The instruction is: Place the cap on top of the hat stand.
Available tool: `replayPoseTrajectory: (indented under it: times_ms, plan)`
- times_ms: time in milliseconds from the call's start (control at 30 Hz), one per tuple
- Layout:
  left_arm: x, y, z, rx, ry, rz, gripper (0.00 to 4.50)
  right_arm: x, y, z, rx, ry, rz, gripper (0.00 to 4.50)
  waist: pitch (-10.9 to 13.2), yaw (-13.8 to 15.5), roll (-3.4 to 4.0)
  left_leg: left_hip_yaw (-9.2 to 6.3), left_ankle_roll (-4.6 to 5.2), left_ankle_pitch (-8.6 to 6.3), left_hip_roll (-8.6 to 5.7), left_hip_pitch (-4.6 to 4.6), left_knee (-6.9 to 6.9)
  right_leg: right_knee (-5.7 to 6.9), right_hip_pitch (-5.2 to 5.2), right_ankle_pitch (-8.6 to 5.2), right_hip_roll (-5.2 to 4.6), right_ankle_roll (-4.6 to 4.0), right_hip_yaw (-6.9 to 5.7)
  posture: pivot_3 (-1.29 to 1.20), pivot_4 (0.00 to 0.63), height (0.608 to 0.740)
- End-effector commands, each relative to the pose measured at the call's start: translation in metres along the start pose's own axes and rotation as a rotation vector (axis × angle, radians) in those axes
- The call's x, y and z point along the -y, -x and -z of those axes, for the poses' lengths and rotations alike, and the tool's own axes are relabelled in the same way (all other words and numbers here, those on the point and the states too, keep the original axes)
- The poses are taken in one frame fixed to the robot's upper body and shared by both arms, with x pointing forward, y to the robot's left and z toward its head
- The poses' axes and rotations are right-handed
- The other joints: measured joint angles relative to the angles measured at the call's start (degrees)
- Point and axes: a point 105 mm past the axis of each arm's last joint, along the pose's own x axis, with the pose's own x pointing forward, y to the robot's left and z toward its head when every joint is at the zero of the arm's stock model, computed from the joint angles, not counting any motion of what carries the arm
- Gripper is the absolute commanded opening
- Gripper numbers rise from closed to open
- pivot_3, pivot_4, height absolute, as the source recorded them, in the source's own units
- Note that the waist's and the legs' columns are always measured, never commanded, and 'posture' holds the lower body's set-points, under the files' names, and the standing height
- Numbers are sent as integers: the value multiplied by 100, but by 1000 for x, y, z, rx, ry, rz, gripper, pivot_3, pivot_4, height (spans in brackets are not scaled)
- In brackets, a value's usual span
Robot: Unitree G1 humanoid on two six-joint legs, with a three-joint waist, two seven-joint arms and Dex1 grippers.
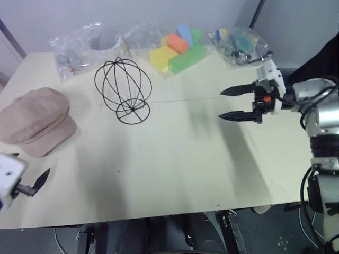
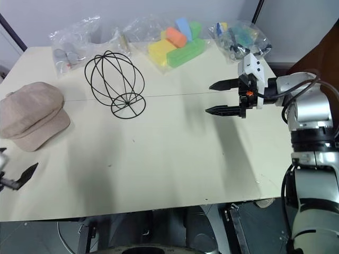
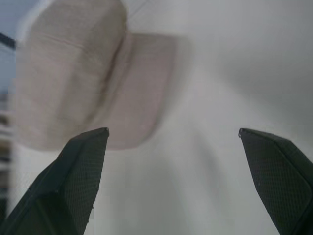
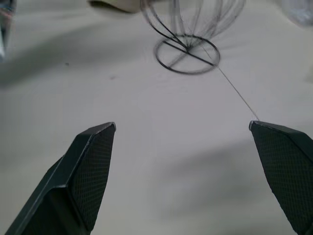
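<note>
Left eye view: cap (image 1: 36, 120) lies on the desk (image 1: 175, 169) beside the hat stand (image 1: 123, 90), untouched. Both grippers, left (image 1: 33, 186) and right (image 1: 233, 103), have fingers wide, empty. Next: grasp the cap.

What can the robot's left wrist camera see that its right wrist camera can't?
The left wrist view looks at the soft beige-pink fabric cap, lying flat ahead of the open left hand.

The right wrist view looks at the black wire globe-shaped hat stand, with its round base ring, ahead of the open right hand. A sliver of something beige sits behind the stand; I cannot tell what it is.

Both share the pale cream table and a pair of black fingers spread wide, holding nothing.
</note>
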Motion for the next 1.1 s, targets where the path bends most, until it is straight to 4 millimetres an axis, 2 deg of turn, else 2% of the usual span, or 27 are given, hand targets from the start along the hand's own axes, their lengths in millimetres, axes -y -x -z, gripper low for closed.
replayPoseTrajectory:
  times_ms: [33,133,233,400,567,733,833,1067,1100]
  plan:
    - [2,-19,-7,-11,-136,-126,4460,-26,1,-37,105,50,-44,4500,0,4,0,0,0,0,0,0,0,1,0,1,0,1,-1,0,150,740]
    - [21,-38,-13,-4,-214,-128,4460,-41,-3,-49,146,46,-53,4500,-1,1,0,0,1,0,2,-2,0,0,0,2,-2,4,-1,0,150,740]
    - [33,-54,-11,-23,-278,-144,4460,-51,-4,-60,177,56,-52,4500,-2,2,-3,-1,1,-1,2,-1,-1,2,0,2,-3,4,-1,0,150,740]
    - [32,-85,-8,-51,-317,-231,4460,-60,-4,-77,236,50,-35,4500,-4,22,-4,-4,2,-1,4,-2,-1,3,0,10,-4,18,-3,0,150,740]
    - [29,-117,-7,-71,-339,-273,4460,-67,-2,-79,236,44,-22,4500,-7,118,-1,-4,2,-1,2,-1,3,7,1,15,-8,25,-4,0,150,740]
    - [28,-137,-5,-89,-320,-282,4460,-68,1,-81,243,33,-3,4500,-10,170,4,-5,3,0,1,2,7,16,2,17,-8,26,-5,0,150,740]
    - [25,-139,-1,-104,-297,-288,3647,-68,1,-80,240,32,14,4500,-13,161,8,-5,3,0,2,4,6,18,3,17,-7,27,-5,0,150,740]
    - [14,-139,-2,-102,-284,-306,24,-69,6,-80,232,18,21,4500,-31,158,39,-5,3,0,3,6,3,20,3,18,-5,28,-6,0,150,740]
    - [10,-139,-5,-95,-286,-316,24,-69,7,-79,229,7,19,4500,-31,158,39,-5,3,0,3,7,4,23,3,18,-5,28,-6,0,150,740]
